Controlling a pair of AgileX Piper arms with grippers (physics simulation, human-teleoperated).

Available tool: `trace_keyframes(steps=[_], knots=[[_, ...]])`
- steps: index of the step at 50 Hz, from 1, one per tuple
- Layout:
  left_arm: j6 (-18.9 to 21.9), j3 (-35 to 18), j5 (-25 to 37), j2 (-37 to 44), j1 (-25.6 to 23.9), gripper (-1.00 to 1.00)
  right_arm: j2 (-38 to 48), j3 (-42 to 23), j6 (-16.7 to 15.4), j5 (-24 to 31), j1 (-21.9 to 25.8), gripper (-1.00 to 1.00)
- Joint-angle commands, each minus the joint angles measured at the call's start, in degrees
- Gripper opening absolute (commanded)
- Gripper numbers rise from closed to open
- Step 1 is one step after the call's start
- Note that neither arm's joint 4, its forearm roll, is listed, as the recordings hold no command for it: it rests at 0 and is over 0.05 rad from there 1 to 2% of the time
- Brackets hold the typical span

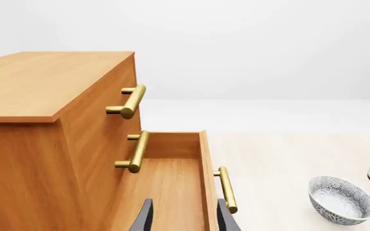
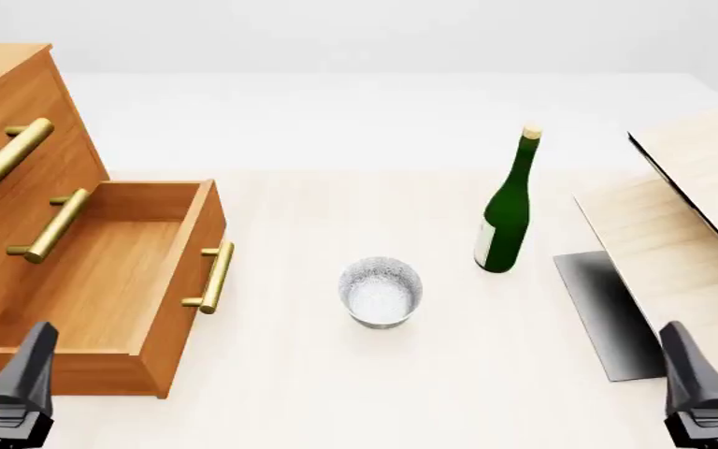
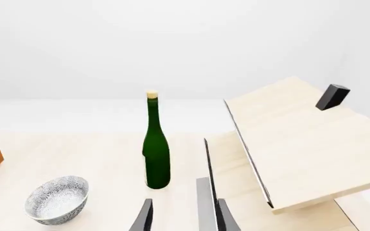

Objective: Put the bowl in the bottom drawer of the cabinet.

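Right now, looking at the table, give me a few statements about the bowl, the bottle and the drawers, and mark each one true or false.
1. The bottom drawer is pulled open. True.
2. The bowl sits inside that drawer. False: it stands on the table, apart from the cabinet.
3. The green bottle stands upright. True.
4. The bowl lies upside down. False: its opening faces up.
5. The right gripper holds the bottle. False: nothing shows between its fingers, and the bottle stands free.
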Motion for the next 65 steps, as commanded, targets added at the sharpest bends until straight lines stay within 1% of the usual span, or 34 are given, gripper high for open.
trace_keyframes(steps=[1,10,13,14,16,17,19,20,22,23,24,25,26,27,29,32,34,35,36,37,38,41,42,44,45,46,47,48,49,51,55,57,60,65], knots=[[0.02,-0.16,-0.02,0.17,-0.11,1.00,0.60,-0.13,-0.12,-0.42,0.05,1.00],[-0.17,-0.19,0.01,0.04,-0.16,1.00,0.97,-0.07,-0.17,-0.84,0.06,1.00],[0.24,-0.36,-0.68,-0.11,-0.94,1.00,1.09,-0.06,-0.17,-0.96,0.06,1.00],[1.06,-0.48,-0.88,-0.11,-1.09,1.00,1.12,-0.06,-0.18,-0.99,0.06,1.00],[3.76,-1.23,-2.72,-0.11,-4.06,1.00,1.24,-0.06,-0.19,-1.10,0.06,1.00],[5.75,-1.01,-3.33,-0.13,-5.13,1.00,1.31,-0.06,-0.19,-1.17,0.06,1.00],[4.31,-1.73,-2.58,-0.12,-5.46,1.00,1.45,-0.05,-0.18,-1.32,0.05,1.00],[5.04,-2.01,-2.39,-0.12,-5.80,1.00,1.51,-0.05,-0.18,-1.38,0.05,1.00],[7.89,-1.93,-2.84,-0.12,-7.53,1.00,1.65,-0.05,-0.19,-1.52,0.06,1.00],[8.15,-1.93,-2.87,-0.12,-8.31,1.00,1.76,-0.05,-0.19,-1.63,0.06,1.00],[4.36,-3.29,-1.27,-0.13,-7.95,1.00,1.81,-0.05,-0.19,-1.68,0.06,1.00],[5.30,-4.02,-0.44,-0.13,-9.50,1.00,1.85,-0.06,-0.19,-1.72,0.06,1.00],[7.09,-4.25,-0.10,-0.13,-11.01,1.00,1.90,-0.06,-0.19,-1.77,0.06,1.00],[6.82,-4.95,0.22,-0.13,-12.01,1.00,1.96,-0.06,-0.20,-1.83,0.06,1.00],[4.38,-6.35,1.55,-0.13,-11.33,1.00,2.07,-0.06,-0.20,-1.94,0.06,1.00],[4.36,-8.00,5.08,-0.13,-13.37,1.00,2.30,-0.06,-0.20,-2.17,0.05,1.00],[3.17,-10.53,7.16,-0.12,-14.32,1.00,2.70,-0.06,-0.20,-2.56,0.06,1.00],[3.40,-11.40,8.08,-0.12,-14.44,1.00,2.84,-0.06,-0.20,-2.70,0.06,1.00],[3.40,-11.42,8.11,-0.13,-14.44,1.00,2.84,-0.06,-0.20,-2.70,0.06,1.00],[3.53,-9.06,5.82,-0.13,-15.85,1.00,3.13,-0.06,-0.20,-2.99,0.06,1.00],[3.53,-9.01,5.76,-0.12,-15.85,1.00,3.16,-0.06,-0.20,-3.02,0.06,1.00],[2.74,-15.14,11.61,-0.12,-17.55,1.00,3.58,-0.07,-0.20,-3.44,0.06,1.00],[3.29,-16.74,13.18,-0.13,-18.73,1.00,3.78,-0.07,-0.21,-3.64,0.06,1.00],[3.21,-17.81,14.29,-0.13,-19.25,1.00,3.78,-0.07,-0.21,-3.64,0.06,1.00],[3.45,-17.93,14.99,-0.13,-20.80,1.00,4.14,-0.07,-0.21,-4.00,0.06,1.00],[3.56,-15.25,12.82,-0.13,-21.25,1.00,4.26,-0.07,-0.20,-4.12,0.06,1.00],[3.26,-17.81,15.56,-0.12,-21.74,1.00,4.32,-0.07,-0.21,-4.17,0.06,1.00],[3.69,-16.20,14.40,-0.12,-22.76,1.00,4.38,-0.07,-0.20,-4.24,0.06,1.00],[3.69,-16.18,14.38,-0.12,-22.76,1.00,4.39,-0.07,-0.20,-4.25,0.06,1.00],[5.56,-15.74,13.96,-0.08,-23.44,1.00,4.43,-0.07,-0.21,-4.30,0.06,1.00],[5.32,-18.76,15.01,1.32,-24.76,1.00,4.41,-0.08,-0.21,-4.27,0.06,1.00],[5.03,-19.60,13.85,3.51,-27.06,1.00,4.34,-0.08,-0.21,-4.19,0.06,1.00],[5.53,-20.14,11.95,7.18,-28.96,1.00,4.16,-0.08,-0.21,-4.02,0.06,1.00],[5.75,-21.62,9.84,11.96,-31.01,1.00,3.80,-0.09,-0.21,-3.65,0.06,1.00]])
